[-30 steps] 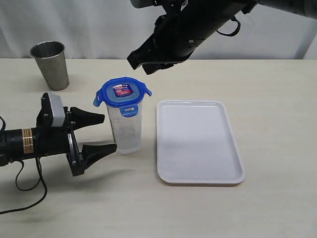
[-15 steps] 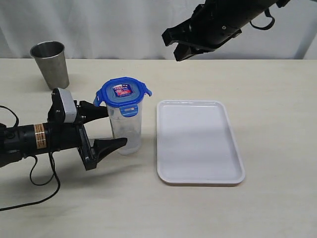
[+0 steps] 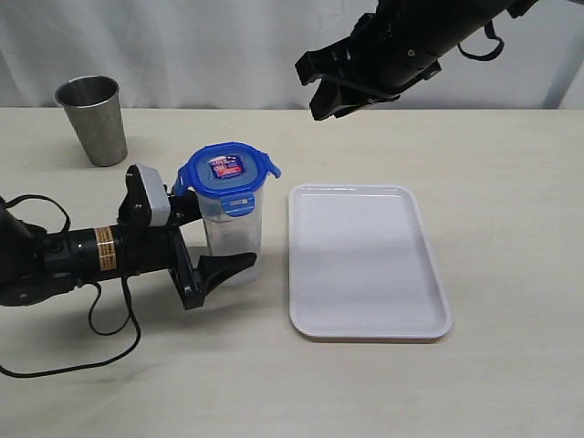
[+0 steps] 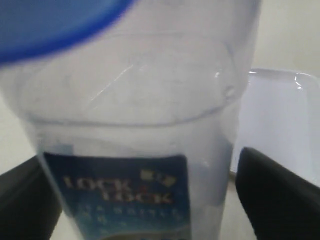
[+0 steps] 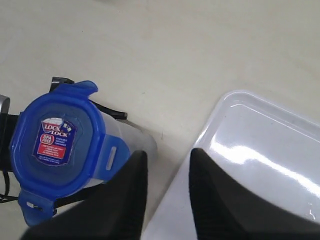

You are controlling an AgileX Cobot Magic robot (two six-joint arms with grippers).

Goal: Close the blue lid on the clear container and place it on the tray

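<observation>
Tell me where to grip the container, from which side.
Grip the container by its wall below the lid, level, from the side away from the tray. It stands upright; lid flaps jut out. The open left pincer straddles it.

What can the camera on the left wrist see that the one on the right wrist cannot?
Only the left wrist view shows the printed label on the side of the clear container, close up. Only the right wrist view shows the top of the blue lid from above, with its sticker and snap flaps. Both show the container, some of the lid's blue and the white tray; each also has its own arm's black jaws, standing open.
</observation>
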